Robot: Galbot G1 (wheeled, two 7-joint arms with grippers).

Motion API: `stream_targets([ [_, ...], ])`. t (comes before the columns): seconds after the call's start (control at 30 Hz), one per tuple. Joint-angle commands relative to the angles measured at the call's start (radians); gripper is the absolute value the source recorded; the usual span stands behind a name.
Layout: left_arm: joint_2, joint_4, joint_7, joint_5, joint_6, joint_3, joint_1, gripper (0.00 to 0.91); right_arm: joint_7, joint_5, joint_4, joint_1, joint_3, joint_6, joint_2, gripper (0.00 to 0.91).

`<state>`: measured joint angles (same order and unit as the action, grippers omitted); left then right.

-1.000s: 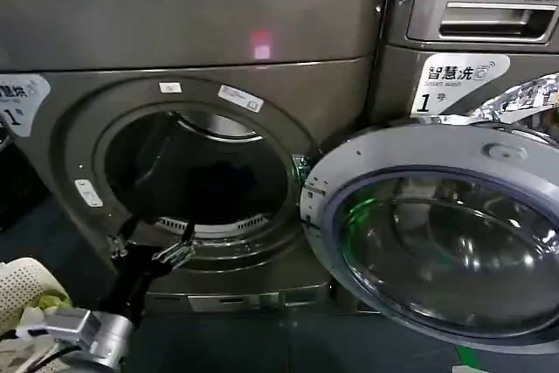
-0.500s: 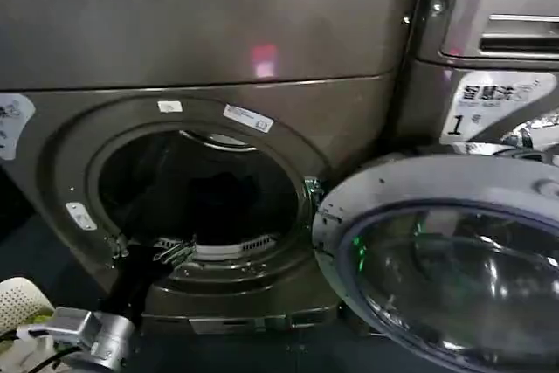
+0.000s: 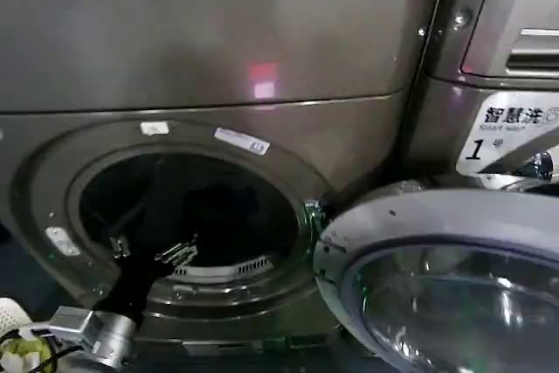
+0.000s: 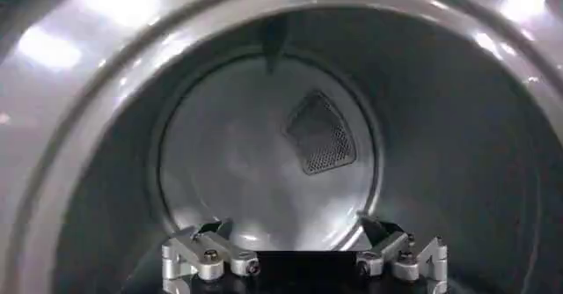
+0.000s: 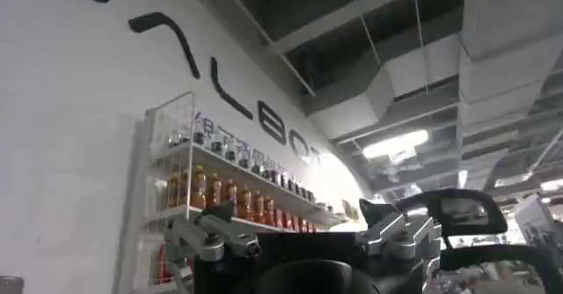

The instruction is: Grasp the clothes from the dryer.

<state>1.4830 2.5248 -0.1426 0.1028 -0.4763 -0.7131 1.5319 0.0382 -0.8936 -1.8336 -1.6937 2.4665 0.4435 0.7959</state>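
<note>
The dryer is a bronze-grey front-loader with its round porthole open. Deep in the steel drum it is dark, and whether any clothes lie there is hard to make out in the shadow. My left gripper is open at the lower rim of the porthole, just inside the mouth. In the left wrist view the left gripper is spread wide with nothing between its fingers, facing the drum's back wall and its mesh vent. My right gripper is open, held away and pointing up at a ceiling.
The dryer's glass door stands swung open to the right, low and close to the porthole. Behind it is the machine labelled Smart wash. A yellow-green cloth lies at the bottom left by my left arm.
The head view has moved closer to the dryer and the porthole has grown and slid left. My left gripper, still open, has gone from the rim into the mouth.
</note>
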Motion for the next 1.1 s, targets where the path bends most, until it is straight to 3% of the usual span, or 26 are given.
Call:
stream_targets([
  [0.03,-0.012,-0.116,0.001,0.014,0.014,-0.001,-0.109,0.907,-0.018,-0.011,-0.049,-0.027,0.051,0.041,-0.004,0.907],
  [0.27,-0.068,-0.424,0.001,0.035,0.056,0.048,-0.374,0.907,-0.011,-0.025,-0.032,-0.080,0.131,-0.005,-0.005,0.907],
  [0.8,-0.086,-1.279,0.031,-0.037,0.161,0.250,-1.042,0.907,-0.033,-0.046,0.021,-0.114,0.181,0.010,-0.022,0.907],
  [0.97,-0.111,-1.564,-0.112,-0.121,0.186,0.341,-1.213,0.907,-0.026,-0.045,0.038,-0.116,0.192,0.009,-0.027,0.907],
  [1.1,-0.142,-1.686,-0.284,-0.186,0.228,0.438,-1.301,0.907,-0.023,-0.044,0.047,-0.110,0.189,0.009,-0.030,0.907],
])
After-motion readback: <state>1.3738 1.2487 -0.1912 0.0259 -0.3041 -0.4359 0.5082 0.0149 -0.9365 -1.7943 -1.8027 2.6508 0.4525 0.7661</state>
